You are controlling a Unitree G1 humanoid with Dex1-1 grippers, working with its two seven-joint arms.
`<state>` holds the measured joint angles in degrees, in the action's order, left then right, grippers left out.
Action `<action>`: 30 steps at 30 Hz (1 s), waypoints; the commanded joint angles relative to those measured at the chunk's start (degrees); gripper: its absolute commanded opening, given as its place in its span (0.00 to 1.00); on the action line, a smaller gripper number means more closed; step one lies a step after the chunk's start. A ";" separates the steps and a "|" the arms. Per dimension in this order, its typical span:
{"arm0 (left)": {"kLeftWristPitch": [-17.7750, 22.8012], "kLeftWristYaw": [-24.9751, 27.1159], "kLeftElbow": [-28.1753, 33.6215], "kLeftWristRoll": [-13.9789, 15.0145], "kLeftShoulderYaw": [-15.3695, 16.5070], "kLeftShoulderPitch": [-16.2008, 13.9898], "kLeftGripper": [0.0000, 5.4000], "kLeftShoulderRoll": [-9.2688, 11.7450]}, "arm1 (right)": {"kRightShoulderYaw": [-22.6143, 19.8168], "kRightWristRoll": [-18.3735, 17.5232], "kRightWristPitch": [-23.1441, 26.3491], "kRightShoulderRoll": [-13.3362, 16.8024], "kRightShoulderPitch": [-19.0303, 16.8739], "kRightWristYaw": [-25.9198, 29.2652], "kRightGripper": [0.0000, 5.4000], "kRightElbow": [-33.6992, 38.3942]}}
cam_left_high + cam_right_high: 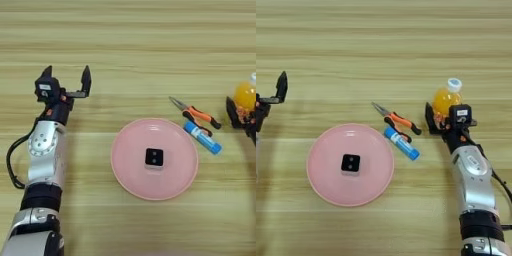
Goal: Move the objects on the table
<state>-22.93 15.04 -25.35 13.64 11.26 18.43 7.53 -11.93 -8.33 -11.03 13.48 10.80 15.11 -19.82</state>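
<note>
Plate (125, 172), pink, sits mid-table (125, 50) in your left eye view, holding the black cube (154, 157); your left gripper (67, 80) hovers apart, 2 fingers spread and empty. In the right eye view, your right gripper (448, 120) opens at the orange bottle (446, 98), releasing it; blue tube (401, 143) touches the pliers (396, 119).
</note>
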 commanded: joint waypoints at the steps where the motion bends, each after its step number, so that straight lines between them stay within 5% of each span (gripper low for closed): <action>1: 0.53 0.09 0.60 -0.03 0.12 0.39 1.00 0.44 | -0.22 -0.30 -0.76 0.17 0.60 -0.51 0.87 0.82; 8: 0.46 0.12 0.46 0.03 0.10 0.45 1.00 0.56 | -0.22 -0.39 -1.05 0.10 0.76 -0.72 0.99 0.82; 30: 0.22 0.04 0.56 -0.02 0.00 0.52 1.00 0.45 | -0.41 -0.72 -6.36 0.03 0.65 -2.26 0.99 8.59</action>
<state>-22.93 15.03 -25.33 13.81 11.22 18.44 7.66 -11.97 -8.62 -16.85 13.44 10.98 13.02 -12.98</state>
